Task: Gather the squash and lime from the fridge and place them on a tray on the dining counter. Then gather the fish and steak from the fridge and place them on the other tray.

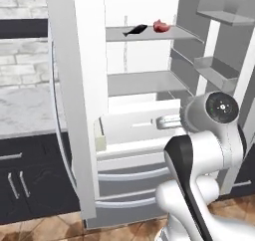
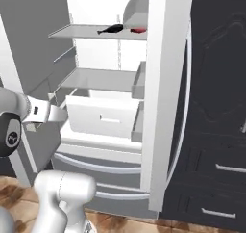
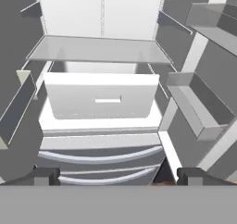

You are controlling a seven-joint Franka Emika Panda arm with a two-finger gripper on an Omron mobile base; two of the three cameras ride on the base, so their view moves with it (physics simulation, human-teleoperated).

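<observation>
The fridge [image 1: 74, 85] stands with both doors open. On its upper shelf lie the dark slim fish [image 1: 135, 30] [image 2: 111, 30] and, just right of it, the red steak [image 1: 160, 26] [image 2: 138, 30]. My gripper [image 1: 162, 121] [image 2: 60, 114] [image 3: 118, 176] hangs open and holds nothing. It is in front of the white drawer [image 3: 102, 96], well below the shelf with the fish and steak. The middle shelf [image 3: 97, 49] is bare. The squash, the lime, the trays and the dining counter are out of view.
Door bins [image 3: 199, 107] jut out on the right door, and a narrower bin [image 3: 18, 107] on the left. The freezer drawers [image 3: 99, 158] lie below. A grey marble counter [image 1: 25, 110] over dark cabinets sits left of the fridge, and dark cabinets [image 2: 216, 131] stand to its right.
</observation>
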